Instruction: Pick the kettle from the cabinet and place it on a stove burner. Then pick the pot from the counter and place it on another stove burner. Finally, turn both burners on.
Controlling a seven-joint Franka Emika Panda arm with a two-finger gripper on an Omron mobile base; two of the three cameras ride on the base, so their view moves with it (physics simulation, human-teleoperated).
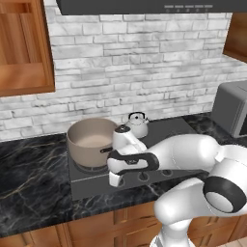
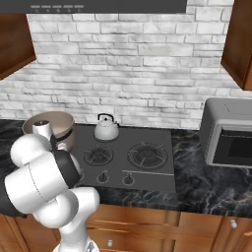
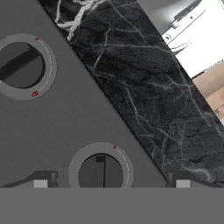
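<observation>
The arm reached low over the cooktop (image 1: pixel 178 129), gripper (image 3: pixel 111 183) pointing down above a knob (image 3: pixel 101 171). Its jaws stood wide apart, holding nothing. No writing was readable.

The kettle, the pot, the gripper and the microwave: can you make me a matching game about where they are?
Things:
1. kettle
2. pot
3. gripper
4. microwave

Places:
A. on the counter, right of the cooktop
B. on a back burner, against the brick wall
C. open, over a stove knob
D. on the left burner, beside the kettle

Pairs: 1-B, 2-D, 3-C, 4-A
</observation>
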